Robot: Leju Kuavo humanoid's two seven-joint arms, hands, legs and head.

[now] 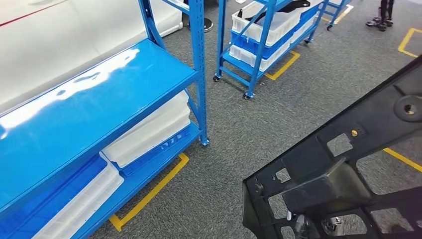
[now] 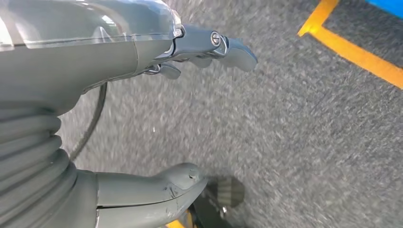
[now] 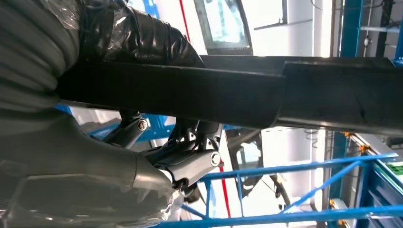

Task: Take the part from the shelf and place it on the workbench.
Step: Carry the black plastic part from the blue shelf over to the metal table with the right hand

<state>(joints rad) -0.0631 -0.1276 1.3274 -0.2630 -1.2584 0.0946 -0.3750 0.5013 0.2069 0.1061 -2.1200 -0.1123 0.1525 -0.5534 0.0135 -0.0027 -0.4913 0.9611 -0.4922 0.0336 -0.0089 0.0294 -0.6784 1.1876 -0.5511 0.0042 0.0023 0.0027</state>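
Observation:
The part (image 1: 318,184) is a large black plastic frame with several cut-outs, filling the lower right of the head view and tilted up toward the right. My right hand (image 3: 180,161) grips a thick black bar of the part (image 3: 237,95) from underneath, fingers curled around it. Metal pieces of that hand show through the frame's holes at the bottom of the head view. My left hand (image 2: 119,52) hangs over grey carpet, thumb and fingers apart with nothing between them. The blue shelf (image 1: 99,94) stands at the left, its glossy top level bare.
White bins (image 1: 149,129) lie on the shelf's lower level. A second blue wheeled rack (image 1: 263,30) with white bins stands farther back. Yellow tape lines (image 1: 149,194) mark the grey carpet; open floor lies between the racks and the part.

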